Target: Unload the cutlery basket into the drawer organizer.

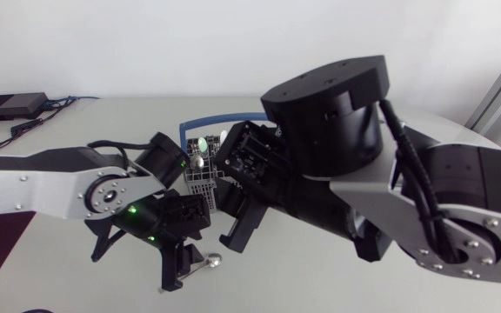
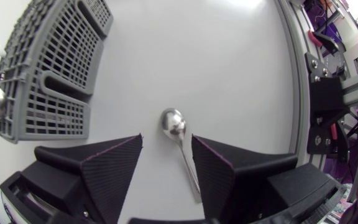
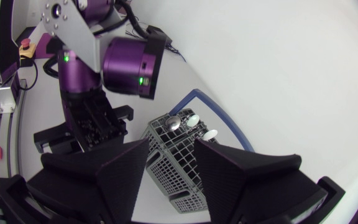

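Grey grid-pattern basket (image 2: pixel 48 74), silver spoon (image 2: pixel 174 123), white table (image 2: pixel 229 74)

Left gripper (image 2: pixel 166 138) pointing down, jaws apart, right gripper (image 3: pixel 171 146) angled down nearby, jaws likewise apart

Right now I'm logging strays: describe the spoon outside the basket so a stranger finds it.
Start at the grey cutlery basket on the table. Beside it, between the left tool's open fingers, lies a metal spoon, the only cutlery outside the basket.
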Action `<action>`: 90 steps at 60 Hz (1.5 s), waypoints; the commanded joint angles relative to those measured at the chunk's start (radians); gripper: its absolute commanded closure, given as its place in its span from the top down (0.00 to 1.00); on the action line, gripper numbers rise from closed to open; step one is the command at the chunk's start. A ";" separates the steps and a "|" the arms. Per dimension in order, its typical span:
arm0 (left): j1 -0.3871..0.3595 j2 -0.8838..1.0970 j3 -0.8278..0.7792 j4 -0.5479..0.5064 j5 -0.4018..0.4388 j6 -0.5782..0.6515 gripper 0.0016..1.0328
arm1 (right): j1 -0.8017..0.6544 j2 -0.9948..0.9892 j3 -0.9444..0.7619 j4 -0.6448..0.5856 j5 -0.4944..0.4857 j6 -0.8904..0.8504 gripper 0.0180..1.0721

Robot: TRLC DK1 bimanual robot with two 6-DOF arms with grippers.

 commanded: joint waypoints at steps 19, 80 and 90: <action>-0.019 0.219 0.034 0.005 -0.055 -0.100 0.66 | -0.011 -0.049 -0.064 0.008 0.002 0.036 0.53; 0.038 0.164 0.073 -0.053 0.066 -0.112 0.17 | -0.028 -0.096 -0.098 0.022 0.005 0.048 0.53; 0.116 0.044 0.094 -0.081 0.206 -0.101 0.17 | -0.034 -0.141 -0.114 0.019 0.012 0.068 0.54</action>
